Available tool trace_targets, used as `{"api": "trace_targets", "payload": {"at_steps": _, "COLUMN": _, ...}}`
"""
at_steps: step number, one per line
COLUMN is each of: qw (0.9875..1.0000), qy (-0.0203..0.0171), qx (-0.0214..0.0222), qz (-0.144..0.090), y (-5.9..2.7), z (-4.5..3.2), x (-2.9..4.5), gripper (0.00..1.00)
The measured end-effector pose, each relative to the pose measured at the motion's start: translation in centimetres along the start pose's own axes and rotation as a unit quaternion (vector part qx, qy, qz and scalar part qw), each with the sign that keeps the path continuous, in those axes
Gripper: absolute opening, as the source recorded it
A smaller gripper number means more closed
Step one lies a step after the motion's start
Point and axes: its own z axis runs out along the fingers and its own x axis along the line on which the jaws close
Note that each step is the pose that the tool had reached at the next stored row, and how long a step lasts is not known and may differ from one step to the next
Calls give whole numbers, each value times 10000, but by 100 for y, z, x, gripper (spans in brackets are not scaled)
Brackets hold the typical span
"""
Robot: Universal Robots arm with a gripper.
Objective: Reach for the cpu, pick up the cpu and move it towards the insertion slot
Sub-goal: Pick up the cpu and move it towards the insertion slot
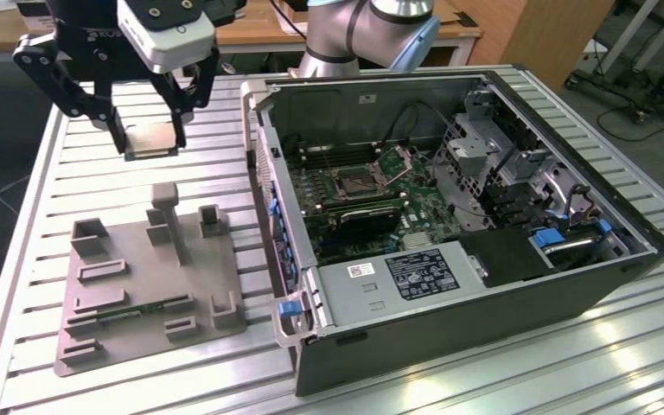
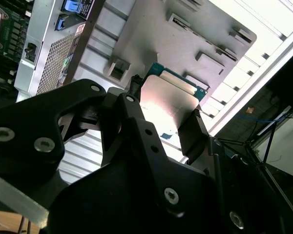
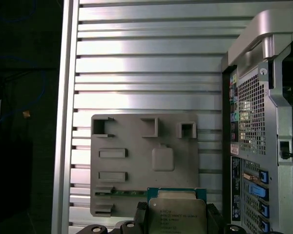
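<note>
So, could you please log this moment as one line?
claw: shut on cpu | cpu: airborne, outside case | insertion slot: flap raised

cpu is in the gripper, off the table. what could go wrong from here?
1. The gripper pinches the cpu by two edges only; a slip would likely drop it onto the tray or table.
2. The case wall stands between the cpu and the slot; a low path could strike it.
3. The flap stands raised beside the slot and may catch the cpu.
</note>
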Motion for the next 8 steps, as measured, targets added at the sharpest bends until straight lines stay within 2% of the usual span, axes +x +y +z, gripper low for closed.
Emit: {"api": "trace_targets", "payload": {"at_steps": 8, "qw": 10000, "qy": 0, "qx": 0, "qz": 0, "y": 0, "z": 0, "x": -30, "gripper": 55}}
